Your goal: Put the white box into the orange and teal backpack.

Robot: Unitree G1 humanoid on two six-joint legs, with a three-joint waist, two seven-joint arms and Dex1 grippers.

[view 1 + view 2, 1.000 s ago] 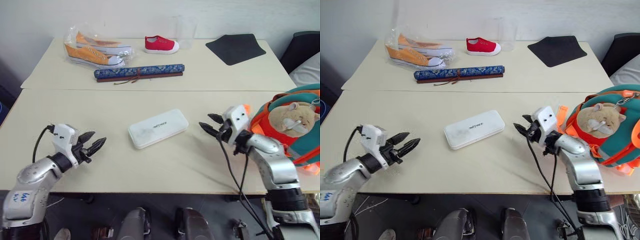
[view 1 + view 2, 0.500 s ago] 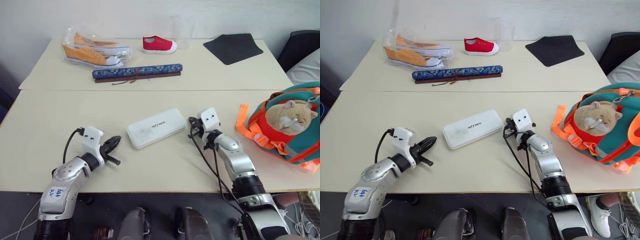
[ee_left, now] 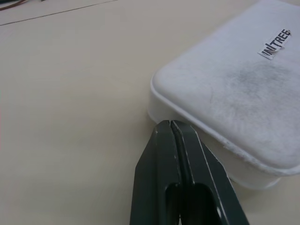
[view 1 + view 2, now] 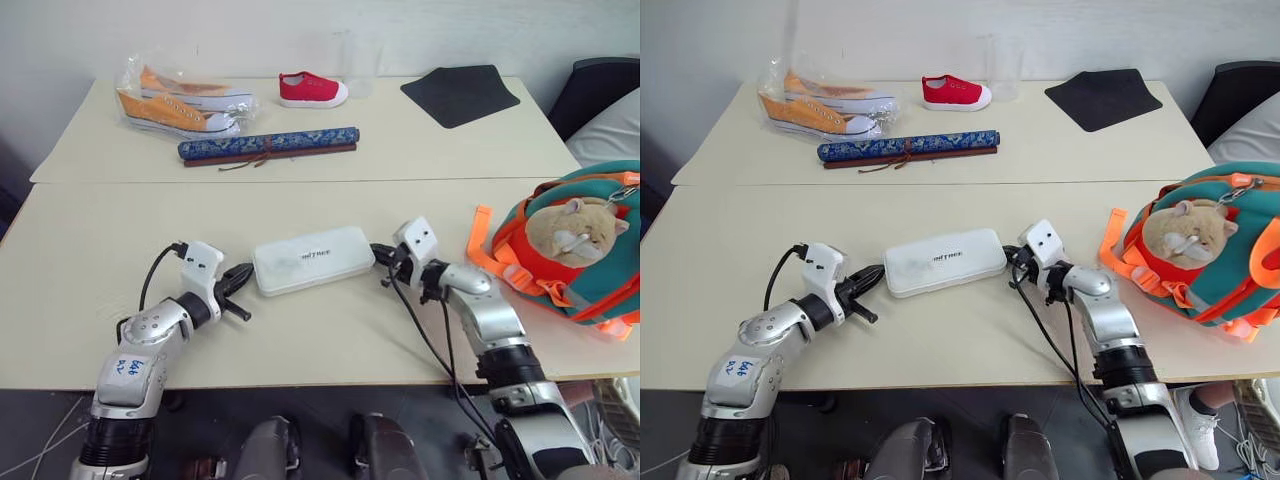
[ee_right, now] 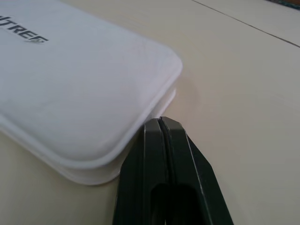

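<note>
Grippers: the left gripper (image 4: pixel 243 278) and the right gripper (image 4: pixel 383 256), each a pair of black fingers, are pressed fully closed with nothing between them; each sits at one short end of the flat white rectangular plastic box (image 4: pixel 313 259).
Left contact: in the left wrist view the joined fingertips (image 3: pixel 169 129) reach the box's rounded corner, touching it or just short of it.
Right contact: in the right wrist view the joined fingertips (image 5: pixel 159 125) sit against the box's edge at its other end.
White box: lies flat on the near cream tabletop (image 4: pixel 90 260), between the two grippers, grey lettering facing up.
Backpack: the small rounded teal backpack with orange trim and a beige plush hamster (image 4: pixel 578 250) stands well to the right of the box, at the table's right edge.
Beyond the box: a long blue patterned roll (image 4: pixel 268 144) lies on the far table.
Farther back: orange sneakers in a clear plastic bag (image 4: pixel 175 102), a red slip-on shoe (image 4: pixel 312 90), a clear plastic cup (image 4: pixel 361 62) and a black mat (image 4: pixel 460 95).
</note>
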